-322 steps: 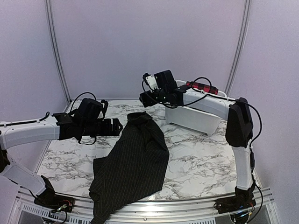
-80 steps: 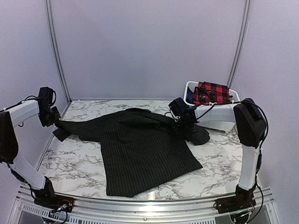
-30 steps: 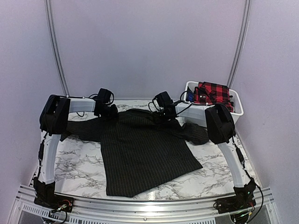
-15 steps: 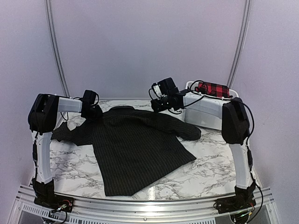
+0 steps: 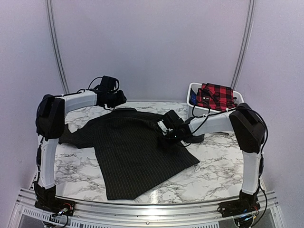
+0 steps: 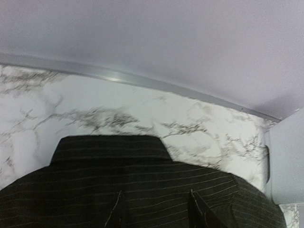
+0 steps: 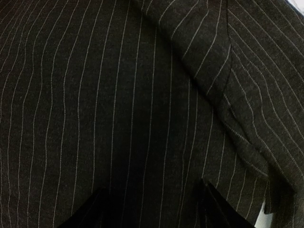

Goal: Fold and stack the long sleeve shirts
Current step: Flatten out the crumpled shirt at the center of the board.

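**Black pinstripe shirt** [image 5: 135, 152]: Spread flat on the marble table [image 5: 213, 166]. The collar [image 6: 109, 147] points to the far edge and the hem to the near edge, with the body skewed a little to the left. One sleeve [image 5: 76, 135] stretches out to the left. The other sleeve [image 5: 195, 138] lies short and bunched on the right, near the basket.

**Red plaid shirt** [image 5: 216, 95]: Heaped in the white basket [image 6: 285, 166] at the far right corner of the table, and rising above the rim. It is well apart from both grippers.

**Left gripper** [image 5: 118, 99]: Raised over the upper back of the pinstripe shirt, just on the near side of the collar. In the wrist view its fingers [image 6: 118, 209] stand apart. Only the shoulder area of the pinstripe shirt shows below the gap, and nothing is held.

**Right gripper** [image 5: 167, 137]: Low over the right shoulder area of the pinstripe shirt, where the sleeve meets the body. Striped cloth and a folded seam fill its wrist view. The fingers [image 7: 92, 209] are spread, the cloth lies flat in the gap, and they appear to hold nothing. The view is dark on dark, so I cannot tell whether the tips touch the cloth.
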Tool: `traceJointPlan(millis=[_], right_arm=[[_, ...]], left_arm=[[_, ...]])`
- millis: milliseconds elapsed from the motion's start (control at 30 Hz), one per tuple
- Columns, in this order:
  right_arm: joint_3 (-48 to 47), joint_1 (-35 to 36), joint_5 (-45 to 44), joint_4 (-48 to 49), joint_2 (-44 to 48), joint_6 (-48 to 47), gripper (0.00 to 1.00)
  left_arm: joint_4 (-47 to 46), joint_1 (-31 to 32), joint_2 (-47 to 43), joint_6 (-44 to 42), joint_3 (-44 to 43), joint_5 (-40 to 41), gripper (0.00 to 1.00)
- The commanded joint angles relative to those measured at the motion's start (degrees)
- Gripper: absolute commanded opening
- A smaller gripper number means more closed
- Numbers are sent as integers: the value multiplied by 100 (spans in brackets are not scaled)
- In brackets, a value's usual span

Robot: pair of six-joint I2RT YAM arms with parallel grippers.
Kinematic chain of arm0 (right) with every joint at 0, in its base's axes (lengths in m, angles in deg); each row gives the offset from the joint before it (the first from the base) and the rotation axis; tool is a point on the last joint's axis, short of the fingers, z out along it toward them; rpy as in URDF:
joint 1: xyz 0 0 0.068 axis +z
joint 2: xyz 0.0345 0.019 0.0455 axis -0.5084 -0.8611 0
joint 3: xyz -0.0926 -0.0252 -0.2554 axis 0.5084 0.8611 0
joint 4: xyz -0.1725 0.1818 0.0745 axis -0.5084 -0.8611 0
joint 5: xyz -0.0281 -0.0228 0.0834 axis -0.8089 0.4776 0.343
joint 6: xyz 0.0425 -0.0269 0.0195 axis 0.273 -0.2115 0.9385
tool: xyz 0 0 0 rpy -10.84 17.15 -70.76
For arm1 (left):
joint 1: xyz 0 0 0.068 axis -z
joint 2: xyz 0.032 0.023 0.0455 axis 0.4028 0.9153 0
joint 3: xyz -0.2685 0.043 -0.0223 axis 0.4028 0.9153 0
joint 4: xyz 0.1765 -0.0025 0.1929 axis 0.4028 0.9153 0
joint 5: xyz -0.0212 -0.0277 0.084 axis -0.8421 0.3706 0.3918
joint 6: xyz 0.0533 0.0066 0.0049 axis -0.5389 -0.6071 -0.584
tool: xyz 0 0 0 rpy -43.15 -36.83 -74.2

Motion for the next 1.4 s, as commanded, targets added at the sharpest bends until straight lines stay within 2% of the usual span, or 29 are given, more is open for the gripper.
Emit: traceJointPlan(millis=[0, 167, 567, 800, 1000, 1167, 1367], right_arm=[[361, 255, 131, 105, 312, 319, 59], [814, 388, 248, 53, 598, 468, 58], [1629, 687, 497, -124, 1202, 697, 59], [1142, 635, 366, -434, 1312, 701, 61], [615, -44, 383, -443, 1532, 749, 65], [605, -490, 368, -300, 1739, 794, 70], [876, -608, 170, -324, 1949, 817, 71]], left_arm=[[49, 159, 879, -63, -920, -442, 46], [55, 352, 1483, 294, -1487, -750, 45], [-83, 626, 2198, 899, -1925, -914, 43], [-97, 484, 3094, 1731, -2742, -747, 43], [-567, 139, 3775, 2500, -3577, -987, 43], [-1533, -149, 3854, 2862, -3631, -1254, 48], [-1833, -360, 3416, 2537, -3737, -1682, 65]])
